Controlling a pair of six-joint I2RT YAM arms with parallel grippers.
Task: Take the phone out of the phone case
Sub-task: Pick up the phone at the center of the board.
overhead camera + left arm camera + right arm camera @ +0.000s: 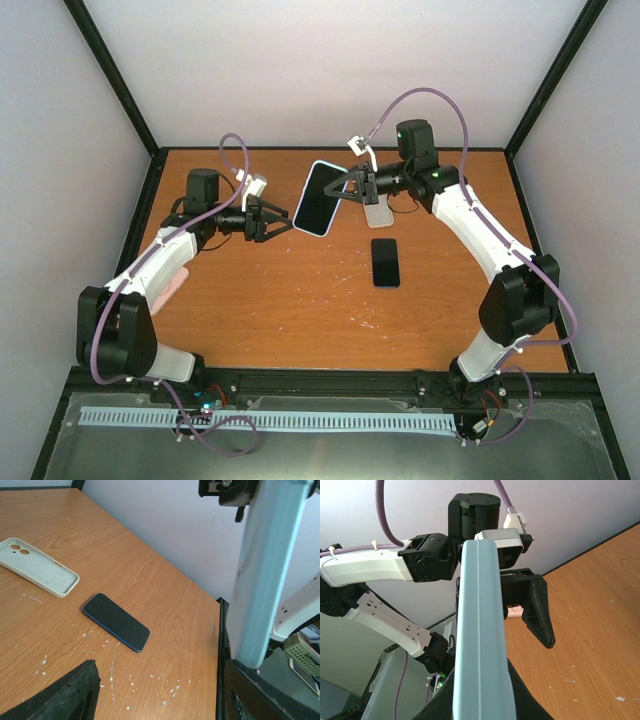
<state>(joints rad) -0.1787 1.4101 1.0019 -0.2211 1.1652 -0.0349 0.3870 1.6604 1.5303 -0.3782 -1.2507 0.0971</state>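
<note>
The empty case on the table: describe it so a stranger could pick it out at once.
On the wooden table, look toward the far side, just beyond the dark phone. The empty case lies there open side up, cream-white with camera holes at one end, unlike the light-blue case held in the air.

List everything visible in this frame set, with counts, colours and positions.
table: one, orange-brown wood with white flecks, fills the enclosure floor
cased phone: one, dark screen in a light blue case, held in the air over the table's far middle
empty case: one, cream-white, open side up on the table
bare phone: one, black with a blue edge, flat on the table, nearer than the empty case
pinkish item: one, pink, mostly hidden beneath the left arm; unidentifiable
left hand: one, black, open, at the cased phone's left edge
right hand: one, black, shut on the cased phone
</note>
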